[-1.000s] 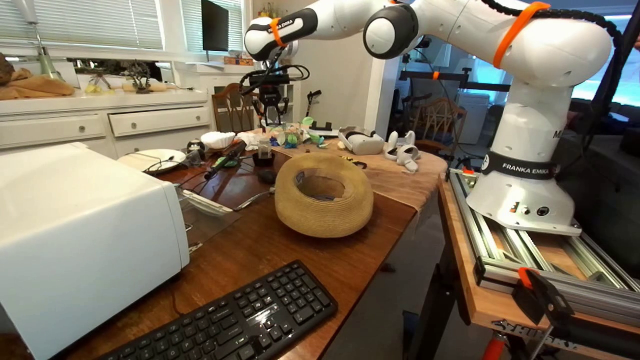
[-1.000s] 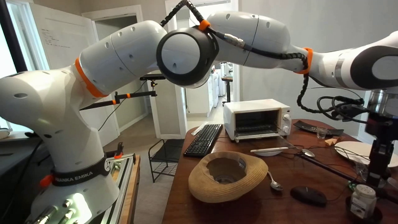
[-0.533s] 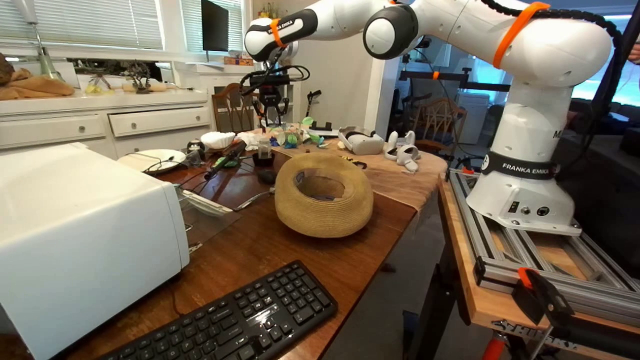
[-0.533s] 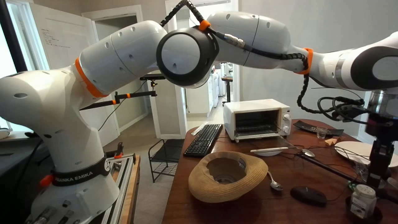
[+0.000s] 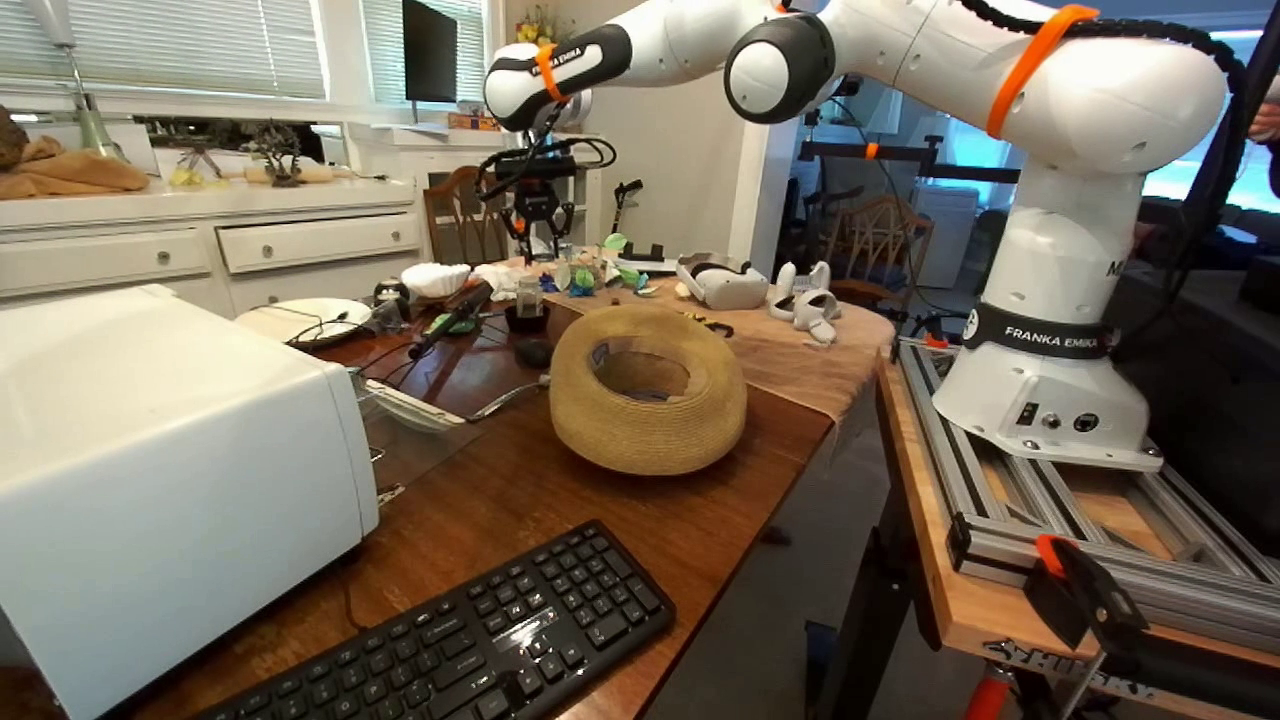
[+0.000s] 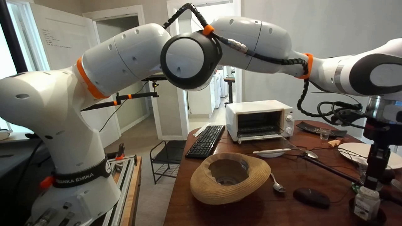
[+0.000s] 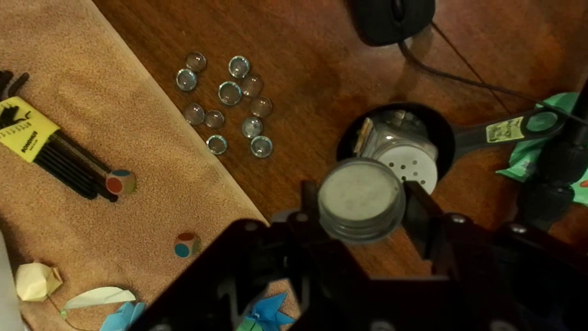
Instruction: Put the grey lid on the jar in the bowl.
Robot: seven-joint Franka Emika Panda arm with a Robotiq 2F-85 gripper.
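Observation:
My gripper (image 7: 361,189) is shut on a round grey lid (image 7: 358,202), held between the fingertips in the wrist view. A clear jar (image 7: 411,165) with a white, holed top stands in a small black bowl (image 7: 347,148) with a handle, just beyond the lid. The lid covers part of the jar's top edge in this view. In an exterior view, the gripper (image 6: 371,183) hangs at the top of the jar (image 6: 366,205), in the bowl (image 6: 381,216). In an exterior view, the gripper (image 5: 541,255) is above the jar (image 5: 529,298). The lid cannot be made out in either exterior view.
A black mouse (image 7: 395,20) and its cable lie beyond the bowl. A black rod (image 7: 562,170) lies beside the bowl's handle (image 7: 473,138). Several glass beads (image 7: 252,127) lie on the wood. A straw hat (image 6: 232,188) and a spoon (image 6: 278,186) lie nearby.
My gripper has moved lower and closer to the jar, shifting left in both exterior views. It was still between the two earlier moments. The jar and bowl have not moved.

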